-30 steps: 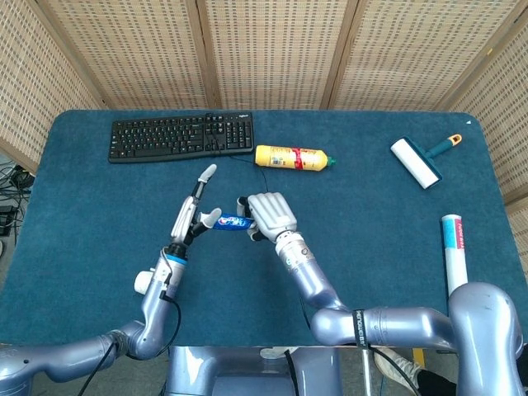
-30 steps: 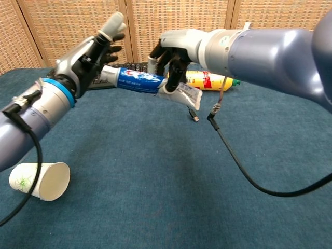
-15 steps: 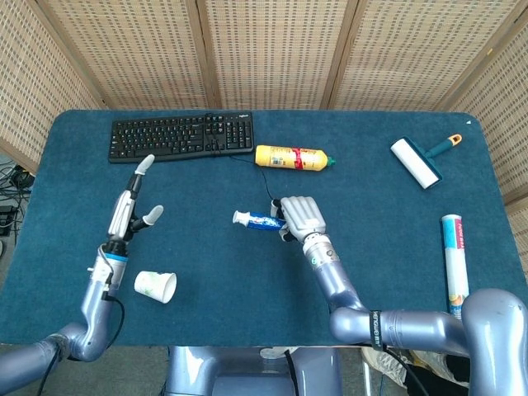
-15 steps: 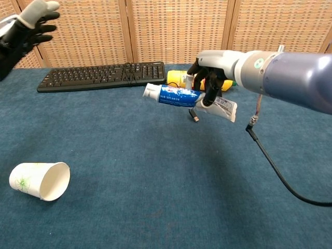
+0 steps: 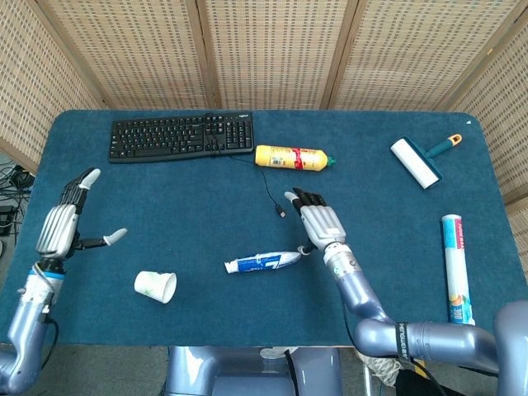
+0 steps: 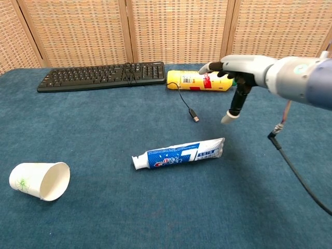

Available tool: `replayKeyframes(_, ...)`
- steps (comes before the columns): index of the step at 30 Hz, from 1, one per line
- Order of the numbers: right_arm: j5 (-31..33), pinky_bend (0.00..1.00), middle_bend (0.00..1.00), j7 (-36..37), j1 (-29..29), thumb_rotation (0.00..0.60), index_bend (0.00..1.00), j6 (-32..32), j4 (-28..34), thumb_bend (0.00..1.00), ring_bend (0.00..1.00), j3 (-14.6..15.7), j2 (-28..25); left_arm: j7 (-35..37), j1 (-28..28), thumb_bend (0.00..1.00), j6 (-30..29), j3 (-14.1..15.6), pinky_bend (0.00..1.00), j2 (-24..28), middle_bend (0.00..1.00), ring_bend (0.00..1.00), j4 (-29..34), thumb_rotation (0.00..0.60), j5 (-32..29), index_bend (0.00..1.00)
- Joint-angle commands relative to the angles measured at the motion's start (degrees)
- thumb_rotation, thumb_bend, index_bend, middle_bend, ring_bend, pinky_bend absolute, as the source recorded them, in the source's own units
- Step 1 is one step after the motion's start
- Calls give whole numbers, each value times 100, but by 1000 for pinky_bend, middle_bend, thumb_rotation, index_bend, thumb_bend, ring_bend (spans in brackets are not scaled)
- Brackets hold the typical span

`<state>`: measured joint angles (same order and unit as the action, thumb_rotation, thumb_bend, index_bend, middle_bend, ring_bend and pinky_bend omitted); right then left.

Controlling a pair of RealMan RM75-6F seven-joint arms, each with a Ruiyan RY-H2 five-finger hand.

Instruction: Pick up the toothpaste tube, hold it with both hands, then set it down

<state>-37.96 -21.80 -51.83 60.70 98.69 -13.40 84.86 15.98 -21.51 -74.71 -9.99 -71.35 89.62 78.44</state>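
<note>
The blue and white toothpaste tube (image 5: 264, 262) (image 6: 179, 153) lies flat on the blue table, cap end to the left. My right hand (image 5: 318, 222) (image 6: 238, 70) hovers above and just right of the tube's flat end, fingers spread, holding nothing. My left hand (image 5: 68, 221) is far off at the table's left edge, fingers spread and empty; the chest view does not show it.
A white paper cup (image 5: 156, 286) (image 6: 40, 180) lies on its side left of the tube. A black keyboard (image 5: 181, 136), its loose cable end (image 6: 194, 116) and a yellow bottle (image 5: 294, 157) sit at the back. A lint roller (image 5: 419, 160) and a white tube (image 5: 455, 257) are at the right.
The right hand has let go of the toothpaste tube, which now lies on the table, and has opened and moved lower. The left hand has drawn further left, away from the middle.
</note>
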Motion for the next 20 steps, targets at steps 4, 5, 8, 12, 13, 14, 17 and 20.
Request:
replayKeyframes(4,-2786,0,0,859,1195,600,0,1129,32,0,0,918,-906,-410,526,0,-432,434,0,687,0,0,498,359,307,0)
replayKeyframes(5,-3445,0,0,690,1488,600,0,1611,-291,0,0,1262,-1175,-601,727,0,-581,621,0,919,0,0,580,382,418,0)
replayKeyframes(8,-4236,0,0,796,1931,600,0,2228,-703,0,0,1637,-1423,-862,1022,0,-877,854,0,1201,0,0,725,492,627,0)
replayKeyframes(12,-4527,0,0,978,2456,600,0,2764,-959,0,0,1822,-1633,-1222,1301,0,-1173,988,0,1257,0,0,699,535,693,0)
replayKeyframes(13,-4559,0,0,1008,2550,600,0,2838,-1006,0,0,1836,-1659,-1267,1343,0,-1213,1003,0,1245,0,0,684,543,700,0)
replayKeyframes(14,-4560,0,0,1081,2757,600,0,3007,-1065,0,0,1883,-1720,-1312,1410,0,-1269,1035,0,1207,0,0,636,547,715,0)
replayKeyframes(17,-4644,0,0,1213,3004,600,0,3174,-1180,0,0,1906,-1776,-1349,1484,0,-1321,1052,0,1119,0,0,539,559,734,0)
replayKeyframes(20,-4678,0,0,1318,3209,600,0,3264,-1272,0,0,1884,-1832,-1362,1536,0,-1352,1063,0,1052,0,0,469,570,774,0)
